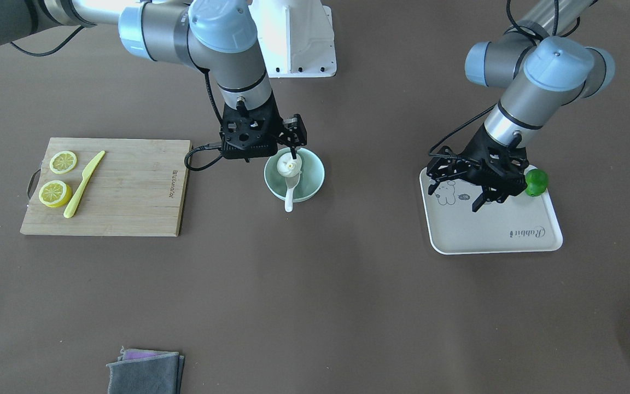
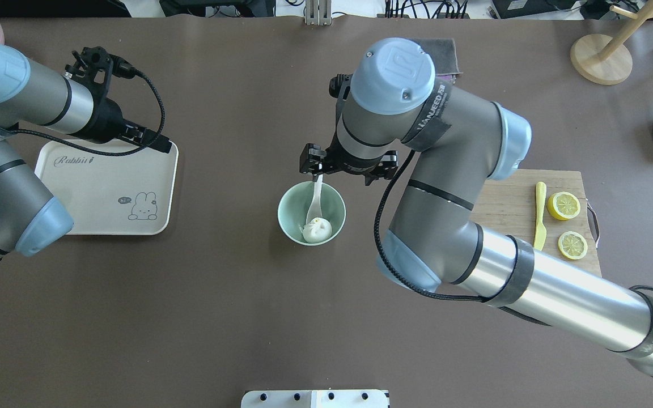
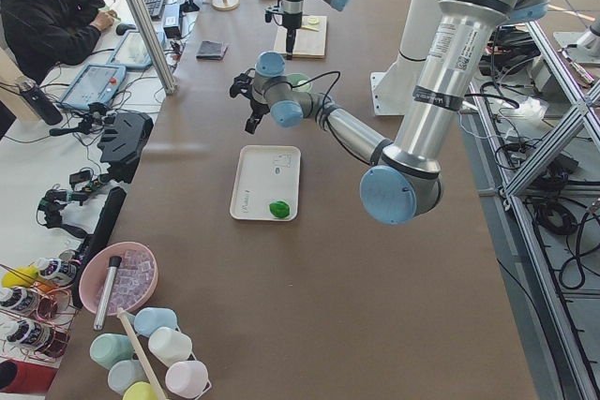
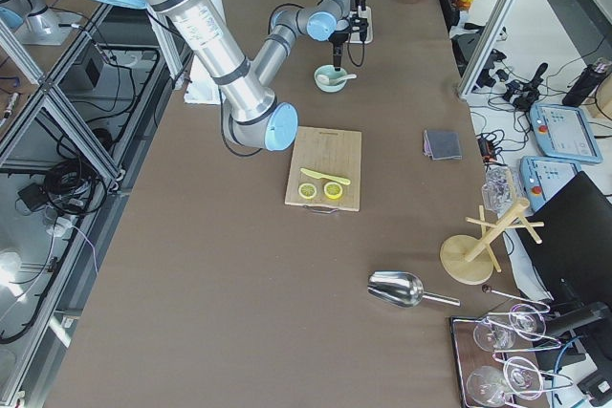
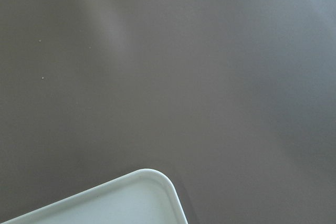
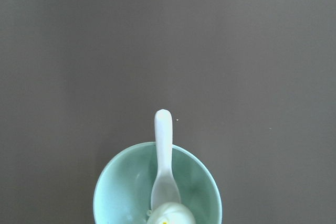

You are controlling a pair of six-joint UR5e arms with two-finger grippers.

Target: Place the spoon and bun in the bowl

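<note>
Folded grey cloth (image 1: 145, 371) lies at the near table edge. Mint bowl (image 1: 313, 179) sits mid-table. The bun (image 1: 286, 164) is inside it. The spoon (image 1: 289, 198) also rests in it, scoop down against the bun, handle leaning out over the rim. Right gripper (image 1: 295, 150) hangs just above the bowl, right over the bun, gripping nothing; jaws spread wide. Left gripper (image 1: 459, 196) hovers over the beige tray (image 1: 490, 230), fingers spread wide, empty, touching nothing, well apart from the bowl.
</note>
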